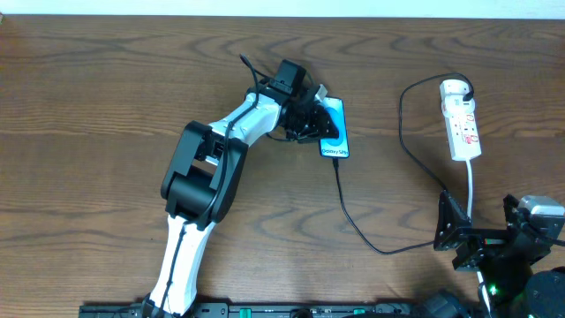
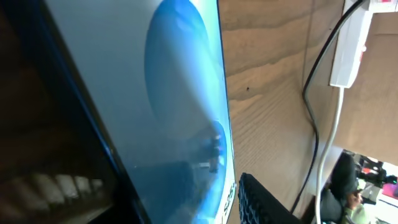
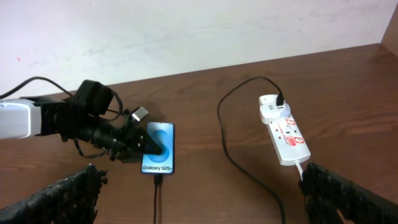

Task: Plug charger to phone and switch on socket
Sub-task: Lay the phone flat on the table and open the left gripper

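Note:
The phone (image 1: 336, 134) lies flat on the wooden table (image 1: 106, 97) with its cyan screen up, and its screen fills part of the left wrist view (image 2: 168, 93). The charger (image 1: 353, 216), a thin black cable, has its plug tip (image 3: 157, 180) in the phone's near end and runs back to the socket (image 1: 461, 119), a white power strip. My left gripper (image 1: 311, 119) is over the phone's far half, its jaws parted. One ribbed pad (image 2: 261, 202) stands just off the phone's edge. My right gripper (image 3: 199, 202) is wide open with nothing in it, high over the table's near right.
The charger's slack loops wide between the phone and the socket (image 3: 285, 134). A white cord (image 1: 471, 190) leaves the strip's near end and passes close to my right gripper (image 1: 481, 221). The left arm (image 1: 203, 172) lies across the table's middle.

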`<state>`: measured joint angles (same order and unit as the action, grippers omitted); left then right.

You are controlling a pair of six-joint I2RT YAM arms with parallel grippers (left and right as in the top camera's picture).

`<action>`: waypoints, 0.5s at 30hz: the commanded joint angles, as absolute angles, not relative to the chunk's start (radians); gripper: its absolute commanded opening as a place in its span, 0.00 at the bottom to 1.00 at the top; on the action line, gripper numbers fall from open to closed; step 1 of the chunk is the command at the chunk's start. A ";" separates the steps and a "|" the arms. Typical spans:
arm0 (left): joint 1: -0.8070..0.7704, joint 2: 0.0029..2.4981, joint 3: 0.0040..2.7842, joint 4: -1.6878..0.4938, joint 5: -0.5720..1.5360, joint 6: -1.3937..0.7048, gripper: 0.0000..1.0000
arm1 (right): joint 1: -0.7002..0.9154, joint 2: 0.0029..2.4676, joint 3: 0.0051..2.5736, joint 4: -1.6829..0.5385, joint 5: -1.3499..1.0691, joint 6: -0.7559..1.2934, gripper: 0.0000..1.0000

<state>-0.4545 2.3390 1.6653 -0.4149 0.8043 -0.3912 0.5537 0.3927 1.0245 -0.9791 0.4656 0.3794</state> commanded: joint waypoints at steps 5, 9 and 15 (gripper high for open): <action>-0.453 2.391 1.640 -0.449 0.616 -0.217 0.43 | 0.550 0.400 1.018 -0.979 0.480 0.389 0.99; -0.464 2.391 1.640 -0.448 0.571 -0.214 0.43 | 0.550 0.400 1.018 -0.979 0.481 0.389 0.99; -0.469 2.391 1.640 -0.472 0.454 -0.214 0.44 | 0.550 0.400 1.018 -0.980 0.481 0.389 0.99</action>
<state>-0.4793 2.3222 1.6752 -0.4419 0.6998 -0.2459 0.5537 0.3927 1.0245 -0.9794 0.4664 0.3794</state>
